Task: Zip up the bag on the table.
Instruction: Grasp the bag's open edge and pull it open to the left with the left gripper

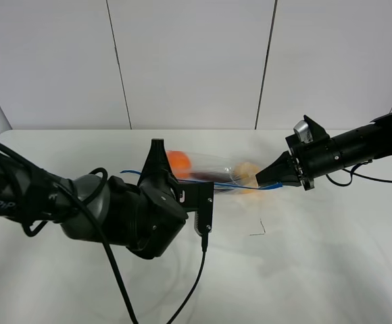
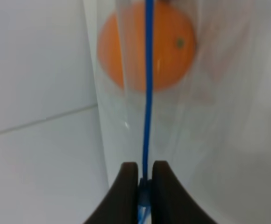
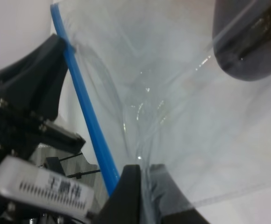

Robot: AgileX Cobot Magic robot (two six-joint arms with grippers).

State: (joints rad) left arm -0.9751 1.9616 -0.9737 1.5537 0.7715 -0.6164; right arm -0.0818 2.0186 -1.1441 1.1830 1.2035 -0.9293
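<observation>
The left end effector clamped the zipper strip, the right end effector clamped the bag film; excess tension could have slipped either grip.

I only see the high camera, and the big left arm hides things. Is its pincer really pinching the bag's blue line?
Observer: Yes. The left wrist view shows the left pincer shut right on the blue zipper strip.
Operator: What's inside, up close?
Observer: A round orange toy shows through the bag, with a small dark dot on it.
Operator: And the other pincer?
Observer: The right wrist view shows the right pincer shut on the bag's clear plastic. The blue strip passes just beside its fingers, not between them.
</observation>
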